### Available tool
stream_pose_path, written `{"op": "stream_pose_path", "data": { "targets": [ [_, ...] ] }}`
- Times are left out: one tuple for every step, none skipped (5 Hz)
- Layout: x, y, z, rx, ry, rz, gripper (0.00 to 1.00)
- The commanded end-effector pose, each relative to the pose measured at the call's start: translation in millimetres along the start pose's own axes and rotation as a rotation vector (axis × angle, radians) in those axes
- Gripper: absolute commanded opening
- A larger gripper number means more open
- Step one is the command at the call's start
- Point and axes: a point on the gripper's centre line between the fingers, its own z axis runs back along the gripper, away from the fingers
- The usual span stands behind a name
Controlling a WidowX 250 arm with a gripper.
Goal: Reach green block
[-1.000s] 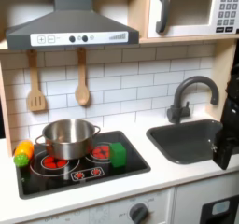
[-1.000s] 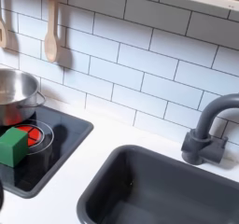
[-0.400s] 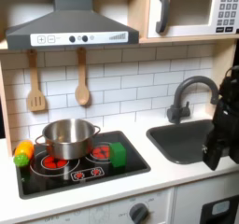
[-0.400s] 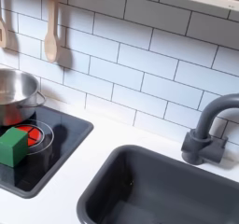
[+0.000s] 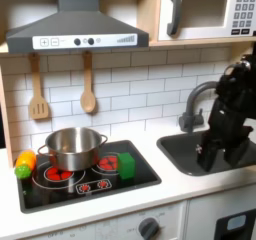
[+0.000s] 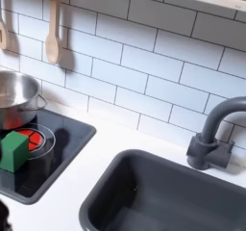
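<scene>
**Mia:** If you look at the whole toy kitchen, the arm (image 5: 228, 104) is one of the bigger things. It is over the sink (image 5: 190, 156), on the first exterior view's right.

**Ben:** Is it near the green block?

**Mia:** No. The green block (image 5: 126, 164) sits on the black stove (image 5: 90, 189), just beside the red ring and near the pot (image 5: 70, 146). The arm is well apart from it, with part of the stove and the counter in between.

**Ben:** So is the job done?

**Mia:** I think it has only begun. The arm needs to cross to the stove and come down by the block. Nothing is touching the block.

**Ben:** Is the gripper open or closed?

**Mia:** It is open. The gripper (image 5: 210, 156) is dark and blurry at the low end of the arm, but the jaws are apart.

**Ben:** What does the other camera give us?

**Mia:** The second exterior view sits close. It lets us see the block (image 6: 13, 150) big and clear at the second exterior view's left, with the edge of the pot (image 6: 17, 95) behind it, and the tap (image 6: 213, 134) by the deep sink (image 6: 125, 172). The first exterior view adds the spoons (image 5: 88, 84) on the wall, the microwave (image 5: 205, 11), and a little yellow and green toy vegetable (image 5: 24, 164) left of the pot.
</scene>
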Motion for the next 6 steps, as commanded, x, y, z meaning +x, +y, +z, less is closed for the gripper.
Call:
{"op": "stream_pose_path", "data": {
  "targets": [
    [18.3, 27.0, -2.2, 0.011, -0.004, 0.019, 1.00],
    [18.4, 35.9, -3.3, 0.015, 0.000, -0.012, 1.00],
    [22.4, 38.4, -3.3, 0.003, -0.004, -0.003, 1.00],
    [34.8, 42.3, -2.1, 0.003, -0.020, 0.010, 1.00],
    [41.8, 48.0, -4.9, 0.002, -0.013, 0.025, 1.00],
    [50.4, 55.8, -7.4, 0.001, -0.008, 0.045, 1.00]
  ]
}}
